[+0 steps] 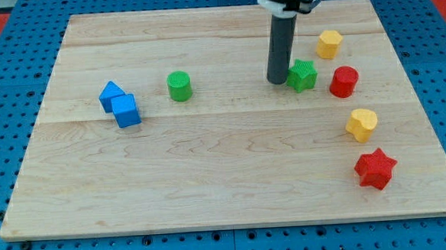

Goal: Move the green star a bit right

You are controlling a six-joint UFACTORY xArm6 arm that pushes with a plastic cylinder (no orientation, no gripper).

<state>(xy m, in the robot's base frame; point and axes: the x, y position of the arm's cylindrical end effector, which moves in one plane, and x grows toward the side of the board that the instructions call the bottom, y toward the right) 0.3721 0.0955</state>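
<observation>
Wooden board (234, 193) on a blue perforated base, seen from the one camera. My tip (276, 81) rests on the board in its far half, right of centre, pressed against the left side of the green star (303, 75); the rod carries no gripper, so there is nothing to open or close. The green star sits toward the far right corner, with the red cylinder (344, 81) just beside it on the right, a narrow gap between them. A yellow hexagonal block (329, 44) lies nearer the far edge. Along the right edge, toward the near right corner, lie a second yellow block (361, 124) and the red star (375, 169). Left of my tip stands the green cylinder (179, 86); near the left edge two blue blocks (119, 104) touch each other.
</observation>
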